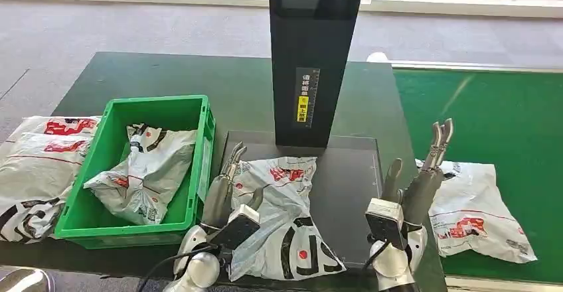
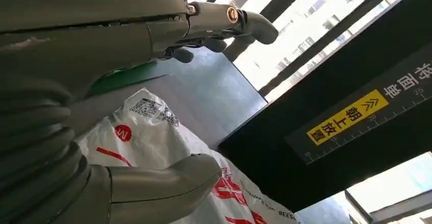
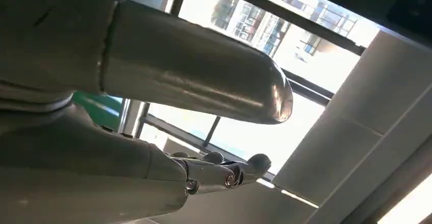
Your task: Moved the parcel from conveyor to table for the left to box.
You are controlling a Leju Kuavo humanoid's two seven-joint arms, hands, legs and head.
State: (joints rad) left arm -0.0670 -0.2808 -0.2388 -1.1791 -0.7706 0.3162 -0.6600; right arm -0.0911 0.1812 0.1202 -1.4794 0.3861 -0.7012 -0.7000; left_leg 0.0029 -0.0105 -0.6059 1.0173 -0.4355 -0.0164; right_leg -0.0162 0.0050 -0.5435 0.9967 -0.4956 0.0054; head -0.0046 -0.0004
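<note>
**Parcel on the scanner plate, both hands empty**

A white plastic mailer parcel with red and black print [image 1: 282, 216] lies crumpled on the dark flat plate [image 1: 352, 172] at the foot of the tall black scanner column [image 1: 312, 60], on the dark green tabletop [image 1: 166, 76]. The left hand [image 1: 229, 186] rests over the parcel's left edge, fingers straight and apart, gripping nothing. The right hand [image 1: 418, 172] is raised at the plate's right edge, fingers spread, also holding nothing. Just beyond it, a second white printed parcel [image 1: 475, 209] lies on the bright green conveyor belt [image 1: 504, 113]. To the left, a green plastic crate [image 1: 202, 116] holds another white parcel [image 1: 149, 172], and more white parcels [image 1: 36, 169] are piled beside the crate.
</note>
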